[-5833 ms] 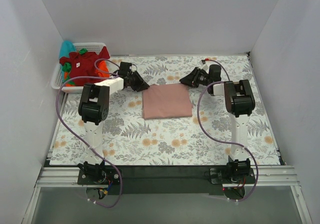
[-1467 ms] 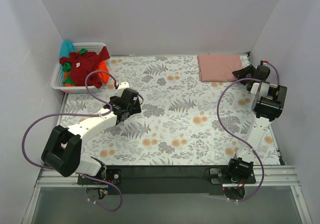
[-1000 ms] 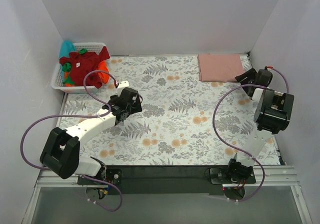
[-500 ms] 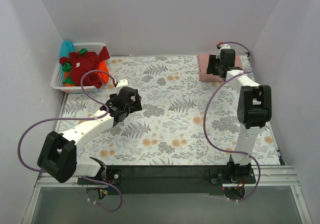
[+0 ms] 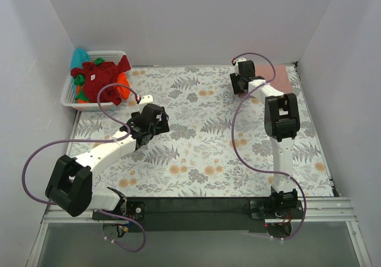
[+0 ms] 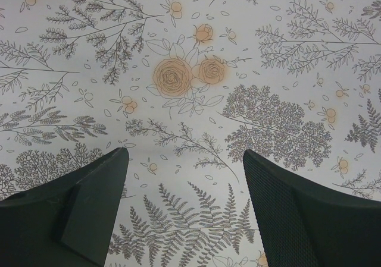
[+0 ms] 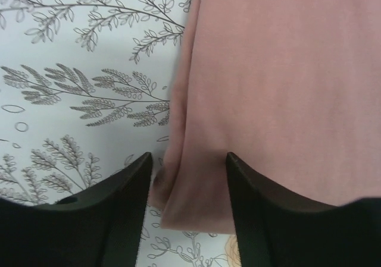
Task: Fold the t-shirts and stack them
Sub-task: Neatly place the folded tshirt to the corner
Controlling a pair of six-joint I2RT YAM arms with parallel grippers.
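A folded dusty-pink t-shirt [image 5: 278, 77] lies flat at the back right corner of the floral cloth. My right gripper [image 5: 239, 84] is at its left edge. In the right wrist view its jaws [image 7: 187, 160] stand apart astride the near left corner of the pink t-shirt [image 7: 280, 82], with the folded edge between the fingers. More t-shirts lie heaped in the basket: a dark red one [image 5: 95, 79], an orange one [image 5: 123, 80] and a teal one [image 5: 78, 57]. My left gripper [image 5: 152, 124] hovers open over bare cloth [image 6: 184, 154], holding nothing.
The white slatted basket [image 5: 67, 94] stands at the back left corner. White walls close in the table on three sides. The floral tablecloth [image 5: 202, 154] covers the whole surface. Purple cables loop off both arms.
My right arm has swung from the shirt's right side round to its left edge, and its jaws have widened over the corner. The left arm has risen and moved aside.
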